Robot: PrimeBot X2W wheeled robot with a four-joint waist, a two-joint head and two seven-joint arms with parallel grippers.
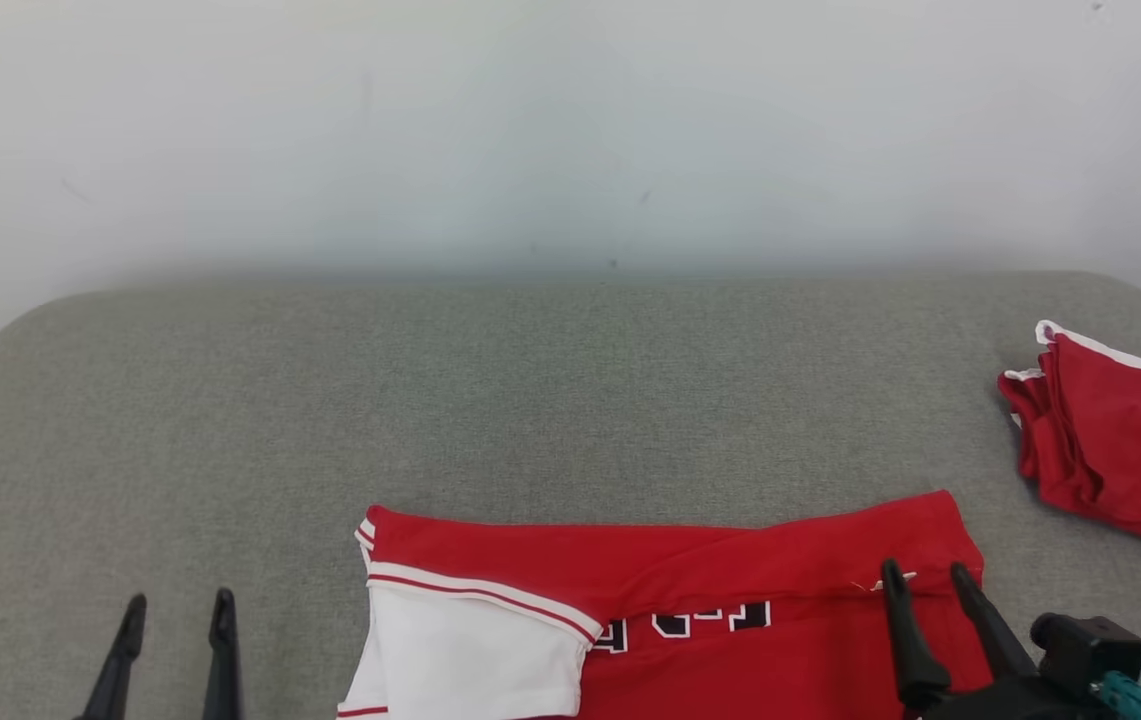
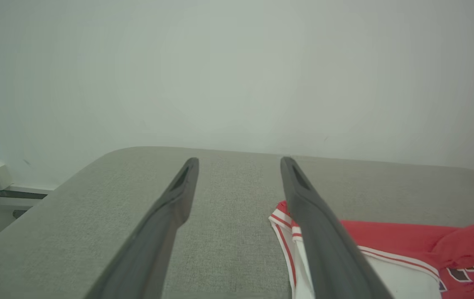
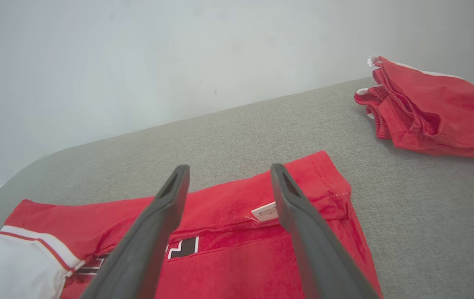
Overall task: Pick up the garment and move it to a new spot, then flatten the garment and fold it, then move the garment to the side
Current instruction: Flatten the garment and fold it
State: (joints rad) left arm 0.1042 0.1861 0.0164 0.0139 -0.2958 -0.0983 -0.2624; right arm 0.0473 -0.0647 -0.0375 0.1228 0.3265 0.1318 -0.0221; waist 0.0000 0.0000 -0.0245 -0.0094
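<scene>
Garment: the garment (image 1: 690,590) lies on the grey pad (image 1: 530,400) at its near edge, middle to right in the head view; it is red, with a white sleeve (image 1: 470,650) at its left end and dark lettering (image 1: 690,625) across the front
Fold: a top layer looks doubled over along the far edge, with a crease rising toward the right; the near part is cut off, so I cannot tell how tidy the whole is
Done: judging from that, the pick-up, the move and the flattening look finished, and the folding is begun or close to finished
Left to do: perhaps one more fold, then the shift to the side
Pile: a second red pile (image 1: 1110,450) sits bunched at the far right, well apart from the garment
Left gripper: the left gripper (image 1: 179,598) has its fingers spread wide with nothing between them; it is low over bare pad, near the sleeve end but apart from it
Right gripper: the right gripper (image 1: 924,570) is also spread wide and empty, over the garment's right end, with a white tag (image 3: 264,211) just inside its right finger; whether the tips touch cloth I cannot tell
Arm pose: both reach forward and low, fingers pointing toward the wall
</scene>
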